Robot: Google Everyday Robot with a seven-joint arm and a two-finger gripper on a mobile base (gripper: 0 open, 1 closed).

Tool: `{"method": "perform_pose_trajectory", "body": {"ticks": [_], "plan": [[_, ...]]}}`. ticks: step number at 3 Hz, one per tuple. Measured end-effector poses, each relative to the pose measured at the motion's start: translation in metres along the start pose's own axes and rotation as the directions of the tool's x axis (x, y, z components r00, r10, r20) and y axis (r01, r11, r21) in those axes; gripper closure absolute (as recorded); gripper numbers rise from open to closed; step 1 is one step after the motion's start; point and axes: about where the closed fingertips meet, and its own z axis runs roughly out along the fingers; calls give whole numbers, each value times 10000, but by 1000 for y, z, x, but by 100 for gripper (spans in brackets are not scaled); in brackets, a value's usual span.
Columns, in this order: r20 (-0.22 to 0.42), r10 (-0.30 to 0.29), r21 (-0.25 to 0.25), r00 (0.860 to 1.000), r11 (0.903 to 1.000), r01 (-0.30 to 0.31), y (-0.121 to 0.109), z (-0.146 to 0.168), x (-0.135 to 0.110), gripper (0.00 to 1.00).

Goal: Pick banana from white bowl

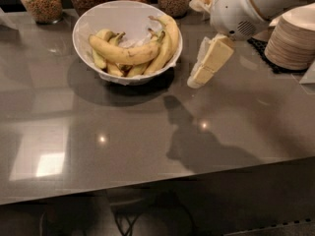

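Note:
The white bowl (pixel 88 24) stands at the back left of the grey counter and holds several bananas. The banana (pixel 124 54), long, thick and evenly yellow, lies across the top of the pile, pointing left to right. Other bananas (pixel 168 39) lean against the bowl's right wall. My gripper (pixel 199 77) hangs above the counter just right of the bowl, its cream fingers (pixel 212 59) pointing down and left, a short way from the rim. It holds nothing.
Several glass jars (pixel 43 1) of grains line the back edge behind the bowl. A stack of off-white disposable plates (pixel 293 38) sits at the back right. The counter's front edge (pixel 157 181) runs across the lower part of the view.

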Motion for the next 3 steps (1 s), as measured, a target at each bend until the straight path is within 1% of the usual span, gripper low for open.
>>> {"method": "perform_pose_trajectory", "body": {"ticks": [1, 2, 3], "plan": [[303, -792, 86, 9964, 9968, 790, -21, 43, -19, 0], [742, -1571, 288, 9848, 9874, 1553, -69, 109, -60, 0], [836, -1562, 242, 9842, 9877, 1547, -68, 116, -59, 0]]}}
